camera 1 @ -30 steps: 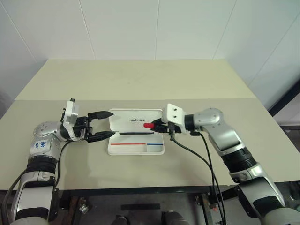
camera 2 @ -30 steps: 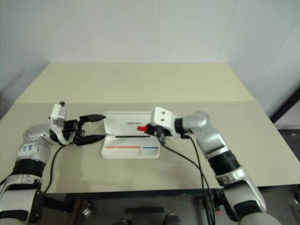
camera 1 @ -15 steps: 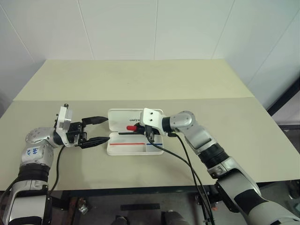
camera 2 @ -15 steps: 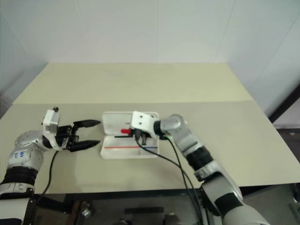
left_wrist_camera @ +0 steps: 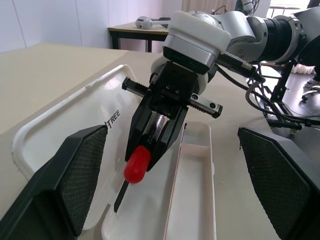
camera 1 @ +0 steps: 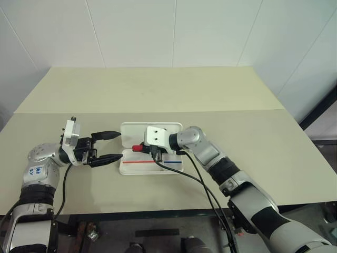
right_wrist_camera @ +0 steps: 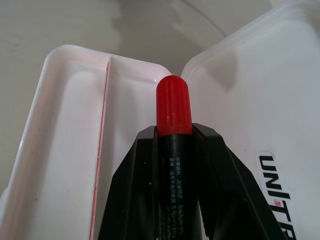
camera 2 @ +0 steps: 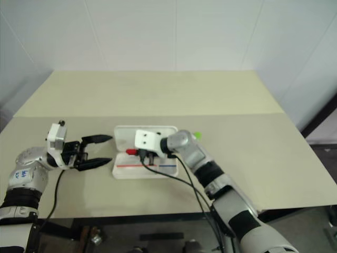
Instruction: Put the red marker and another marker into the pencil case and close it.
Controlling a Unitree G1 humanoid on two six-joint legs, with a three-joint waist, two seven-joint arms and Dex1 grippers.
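**A:** What is the left arm doing?

**B:** It is bent at the elbow and reaches in from the left side of the table point(camera 1: 221, 95). The left gripper point(camera 1: 111, 146) lies level and points right, at the case point(camera 1: 138, 132). Its two black fingers are spread wide apart with nothing between them. The tips sit just beside the left end of the case, and I can't tell if they touch it.

**A:** And the right arm?

**B:** It comes in from the right and bends across the middle. The right gripper point(camera 1: 141, 149) points left and tips down a bit, over the open case.

**A:** Does it hold something?

**B:** Yes. Its fingers point(right_wrist_camera: 140, 165) are clamped on the marker point(right_wrist_camera: 172, 107). The black body sits between them and the red cap pokes out past the tips.

**A:** Where is the marker, then?

**B:** Above the case, at the fold between tray and lid. The cap points to the left end. I can't tell if it touches the case.

**A:** How does the case lie?

**B:** It is open on the table. The tray point(camera 1: 150, 165) with the red and blue stripe is on the near side. The lid point(camera 2: 126, 134) lies back on the far side.

**A:** Anything farther off?

**B:** A small green thing point(camera 2: 197, 135) peeks out just behind the right arm, on the table.
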